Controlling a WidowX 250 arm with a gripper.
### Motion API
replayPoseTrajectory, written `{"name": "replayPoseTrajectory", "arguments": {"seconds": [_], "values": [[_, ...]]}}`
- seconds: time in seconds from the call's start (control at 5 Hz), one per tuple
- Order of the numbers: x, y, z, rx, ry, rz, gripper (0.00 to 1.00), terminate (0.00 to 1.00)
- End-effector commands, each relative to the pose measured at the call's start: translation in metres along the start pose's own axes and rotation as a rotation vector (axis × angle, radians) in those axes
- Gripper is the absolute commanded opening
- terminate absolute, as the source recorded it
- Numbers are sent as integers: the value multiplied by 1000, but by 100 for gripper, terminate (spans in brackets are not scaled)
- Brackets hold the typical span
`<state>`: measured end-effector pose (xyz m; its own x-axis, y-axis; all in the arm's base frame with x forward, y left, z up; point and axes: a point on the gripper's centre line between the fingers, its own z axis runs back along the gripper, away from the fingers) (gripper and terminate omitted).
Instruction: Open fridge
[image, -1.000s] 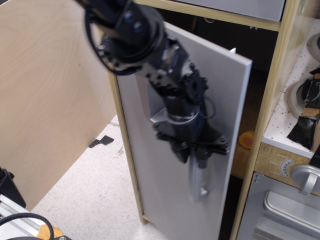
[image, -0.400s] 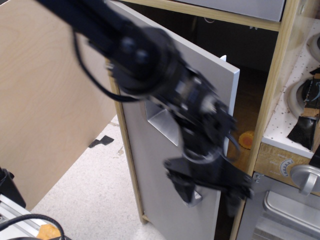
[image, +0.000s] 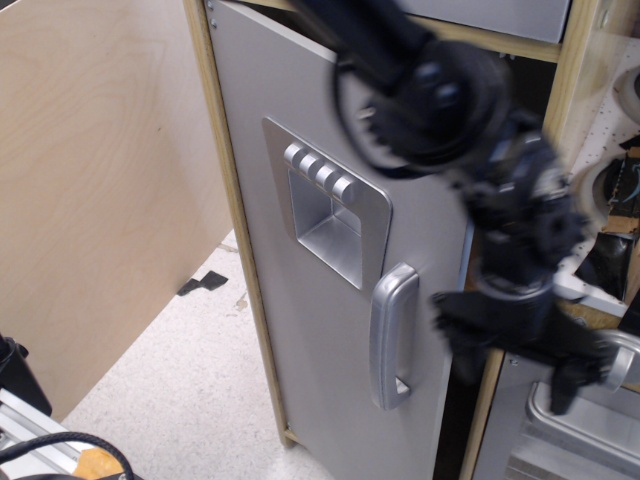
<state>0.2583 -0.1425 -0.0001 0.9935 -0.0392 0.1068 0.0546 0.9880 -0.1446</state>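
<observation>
The fridge door (image: 300, 330) is matte grey in a light wood frame and stands ajar, its free edge swung out from the dark opening on the right. Its silver bar handle (image: 392, 335) and the recessed dispenser panel (image: 325, 215) with round buttons are in plain sight. My gripper (image: 515, 378) hangs to the right of the handle, past the door's edge and clear of it. It is blurred by motion. Its two fingers look spread apart and hold nothing.
A shorter grey oven door (image: 560, 435) with a round knob (image: 615, 360) is at the lower right, just under my gripper. A white stove top (image: 600, 230) is above it. A large wood panel (image: 100, 180) stands on the left, and speckled floor (image: 180, 380) lies below.
My gripper has left the handle and swung right and down, off the door. The arm no longer covers the dispenser and handle. The door's free edge has shifted slightly left.
</observation>
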Motion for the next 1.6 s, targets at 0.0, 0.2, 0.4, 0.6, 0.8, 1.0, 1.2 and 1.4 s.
{"name": "replayPoseTrajectory", "arguments": {"seconds": [0.0, 0.2, 0.4, 0.6, 0.8, 1.0, 1.2, 1.4], "values": [[46, -23, 29, 1, -133, -167, 100, 0], [56, -6, 33, 6, -125, -206, 100, 0], [58, 14, 34, 21, -134, -195, 100, 0], [54, 26, 37, 39, -99, -165, 100, 0], [43, 26, 44, 25, -63, -111, 100, 0], [26, 26, 54, 56, -23, -61, 100, 0], [-5, 35, 64, 93, 6, -42, 100, 0], [-23, 53, 73, 103, 10, -17, 100, 0]]}}
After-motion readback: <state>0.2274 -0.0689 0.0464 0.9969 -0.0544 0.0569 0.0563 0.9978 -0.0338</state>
